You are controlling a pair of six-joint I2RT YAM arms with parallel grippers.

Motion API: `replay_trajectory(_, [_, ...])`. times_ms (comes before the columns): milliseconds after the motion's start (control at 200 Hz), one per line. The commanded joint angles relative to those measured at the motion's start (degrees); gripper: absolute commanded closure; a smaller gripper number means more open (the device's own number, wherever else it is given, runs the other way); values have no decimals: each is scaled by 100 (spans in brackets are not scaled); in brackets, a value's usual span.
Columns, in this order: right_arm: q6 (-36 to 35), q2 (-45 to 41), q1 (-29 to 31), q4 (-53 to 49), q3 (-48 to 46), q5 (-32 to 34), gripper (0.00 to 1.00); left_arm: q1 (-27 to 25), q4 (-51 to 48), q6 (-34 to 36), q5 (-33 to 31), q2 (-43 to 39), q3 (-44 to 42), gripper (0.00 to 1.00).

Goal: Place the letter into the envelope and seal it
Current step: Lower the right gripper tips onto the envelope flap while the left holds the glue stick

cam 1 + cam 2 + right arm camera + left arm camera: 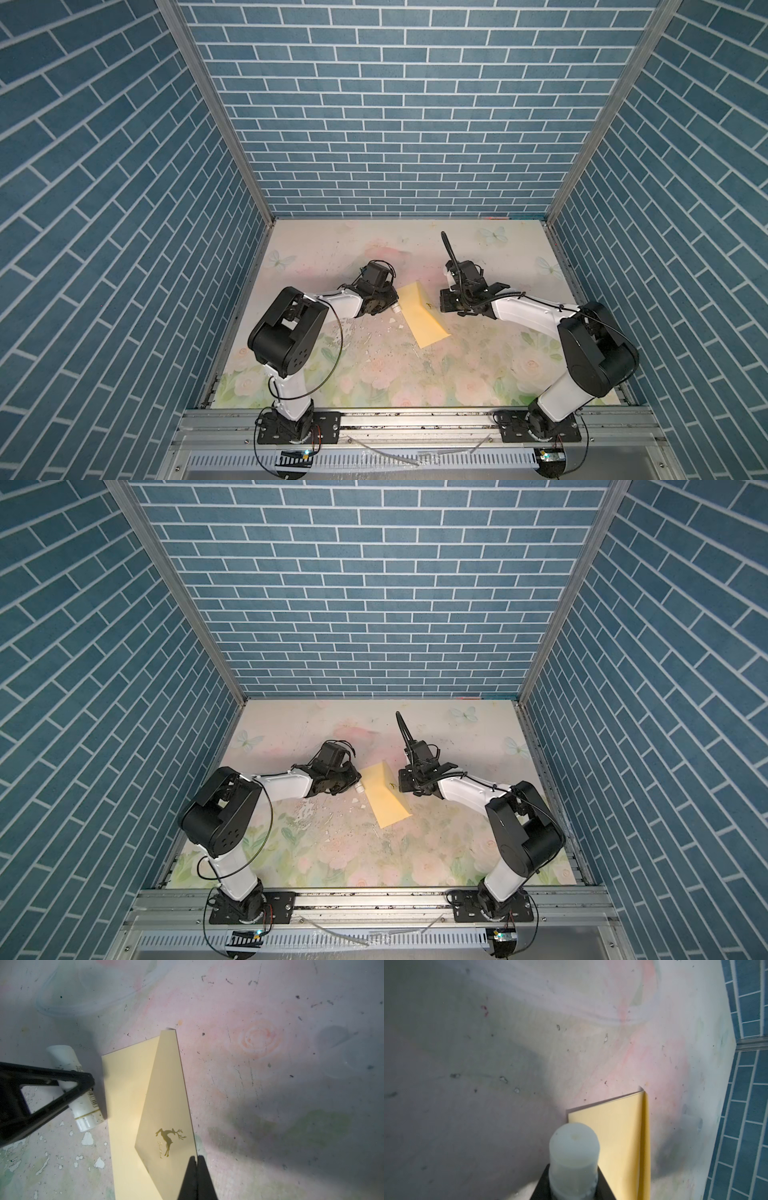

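Envelope [420, 320] contact, right tool: the right gripper [195, 1162] is pressing its fingers fully together, with the tips meeting the flap [166, 1105] at its fold-side edge, just beside the deer emblem [170, 1140]. Whether paper is being pinched between them cannot be told.
Left tool: the left gripper [573, 1184] is clamping partway closed around the glue stick [574, 1147]. The stick's end is sitting just beside the envelope's 9 o'clock long edge.
Flap attitude: the flap is standing tilted over the envelope body, not lying flat on it.
Envelope position: the envelope is lying mid-table [374, 257] between the two tools in both top views. Taking 12 o'clock as the back wall, its long axis is running roughly from 11 to 5 o'clock.
Governing relation: the envelope is lying at 3 o'clock from the left gripper and at 9 o'clock from the right gripper. The fold is running along the 3 o'clock long edge, so the flap's underside is facing 9 o'clock, toward the glue stick. The left arm is judged to be the nearer one for applying glue.
Letter: no separate sheet is showing on the table. It is judged to be inside already, though the pocket's contents are hidden.
Step in hand (judgement): sealing is under way, with insertion apparently complete.
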Motion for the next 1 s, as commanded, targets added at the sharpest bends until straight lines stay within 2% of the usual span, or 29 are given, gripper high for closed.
replay_trajectory(0, [147,103,-42,-167,256,-239,100,-22,-38,117,-83,190,40,100])
replay_trajectory(770, [50,-209,-224,-202,226,-452,100,-28,-62,188,-207,311,-100,100])
replay_trajectory(995, [59,-204,-235,-172,221,-599,100,-14,-78,255,-250,107,-144,100])
